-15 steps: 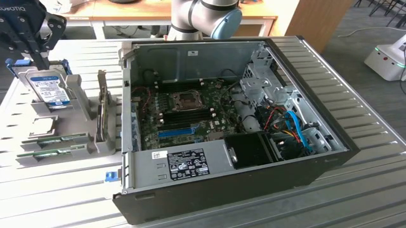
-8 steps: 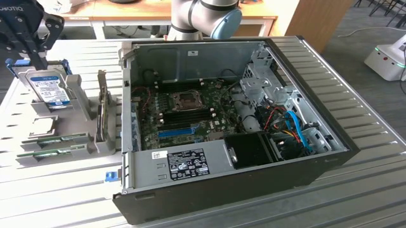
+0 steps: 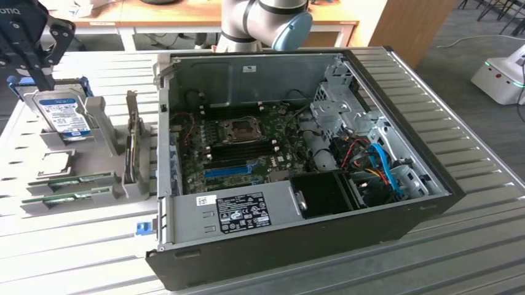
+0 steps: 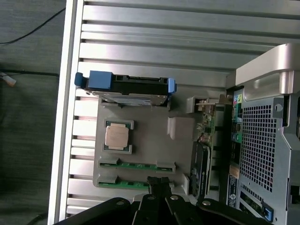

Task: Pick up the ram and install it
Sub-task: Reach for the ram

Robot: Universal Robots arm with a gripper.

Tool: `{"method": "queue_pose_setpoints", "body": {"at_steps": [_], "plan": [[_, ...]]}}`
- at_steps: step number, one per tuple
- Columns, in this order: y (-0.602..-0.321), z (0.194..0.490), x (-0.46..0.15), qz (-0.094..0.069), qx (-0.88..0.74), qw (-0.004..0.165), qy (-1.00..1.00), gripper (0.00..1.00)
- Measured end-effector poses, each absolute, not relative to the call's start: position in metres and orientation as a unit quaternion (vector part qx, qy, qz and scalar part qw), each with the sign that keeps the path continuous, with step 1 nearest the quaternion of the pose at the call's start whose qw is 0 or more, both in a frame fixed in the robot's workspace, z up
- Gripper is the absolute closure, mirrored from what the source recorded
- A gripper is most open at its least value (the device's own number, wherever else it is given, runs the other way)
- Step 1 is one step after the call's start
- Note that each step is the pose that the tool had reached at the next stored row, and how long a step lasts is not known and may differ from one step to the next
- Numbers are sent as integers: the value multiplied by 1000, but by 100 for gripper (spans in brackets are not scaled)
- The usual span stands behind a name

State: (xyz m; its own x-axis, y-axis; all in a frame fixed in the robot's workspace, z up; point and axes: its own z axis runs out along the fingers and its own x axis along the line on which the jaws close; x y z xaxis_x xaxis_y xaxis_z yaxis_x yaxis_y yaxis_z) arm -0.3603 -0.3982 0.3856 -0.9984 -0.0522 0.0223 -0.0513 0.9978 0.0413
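Since gripper (image 4: 159,181) hangs shut and empty above grey parts holder (image 4: 150,146), pick-up not yet done and install untouched. Near ram stick (image 4: 129,184) stands on edge in holder groove just by fingertips; far ram stick (image 4: 136,165) in next groove beyond. Same holder carries CPU (image 4: 117,136) and, farthest from gripper, hard drive (image 4: 133,92) in blue caddy. Open computer case (image 3: 287,239) off to gripper's side; black memory slots (image 3: 242,147) look unfilled.

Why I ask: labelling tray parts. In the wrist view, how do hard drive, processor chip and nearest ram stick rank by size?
1. Hard drive, edge-on.
2. Processor chip.
3. Ram stick: longer but far thinner, so these two are close.
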Motion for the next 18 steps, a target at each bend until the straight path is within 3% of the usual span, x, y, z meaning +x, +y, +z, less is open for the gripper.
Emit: {"method": "queue_pose_setpoints", "body": {"at_steps": [18], "plan": [[-398, 384, -372, -20, 26, 12, -999, 89]]}}
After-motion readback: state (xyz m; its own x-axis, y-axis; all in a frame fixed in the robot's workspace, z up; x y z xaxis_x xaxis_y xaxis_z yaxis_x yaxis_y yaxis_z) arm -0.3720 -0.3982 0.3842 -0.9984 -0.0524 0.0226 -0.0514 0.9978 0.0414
